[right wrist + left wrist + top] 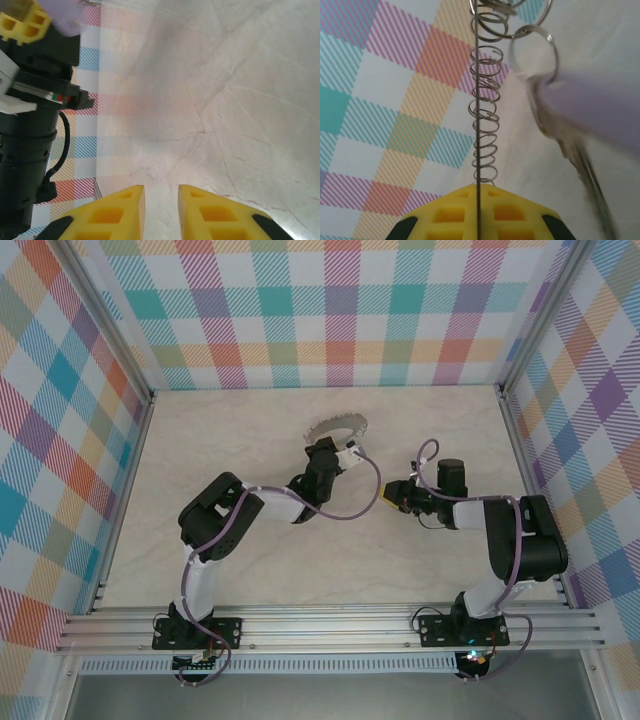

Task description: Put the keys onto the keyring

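The left pincer (477, 200) is squeezing shut on the springy keyring (485, 125). The purple key (600, 100) is hanging beside it. The right pincer (161, 197) is standing a little apart, holding nothing.

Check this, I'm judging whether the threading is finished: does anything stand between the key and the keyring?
Nothing visible does. The lilac-headed key hangs from a small split ring right against the coiled keyring, which the left end effector pinches.

Shiny metal keyring (477, 150), smooth glossy marbled table (240, 100)
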